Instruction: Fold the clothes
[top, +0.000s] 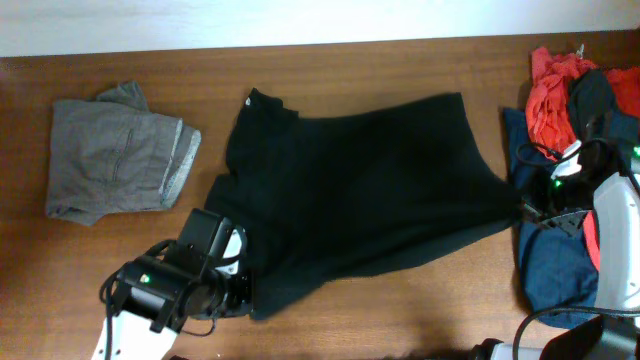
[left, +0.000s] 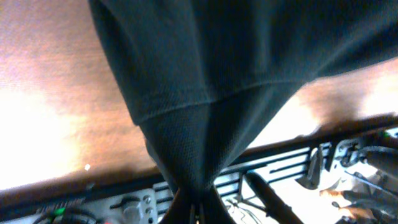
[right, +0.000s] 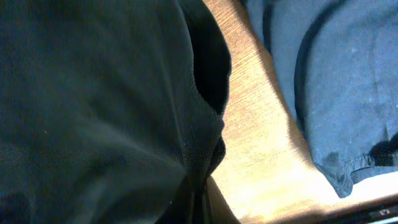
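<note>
The black T-shirt (top: 360, 190) lies spread across the middle of the wooden table, stretched between both arms. My left gripper (top: 243, 288) is shut on its front left corner; in the left wrist view the cloth (left: 186, 93) gathers into a pinched point between the fingers (left: 198, 208). My right gripper (top: 527, 210) is shut on the shirt's right edge; the right wrist view shows dark cloth (right: 106, 106) bunched into the fingers (right: 202, 199). The white logo is hidden.
A folded grey garment (top: 115, 150) lies at the left. A pile of red (top: 550, 95), navy (top: 555, 265) and black clothes sits at the right edge, the navy one also in the right wrist view (right: 336, 81). The table's front edge is close to the left gripper.
</note>
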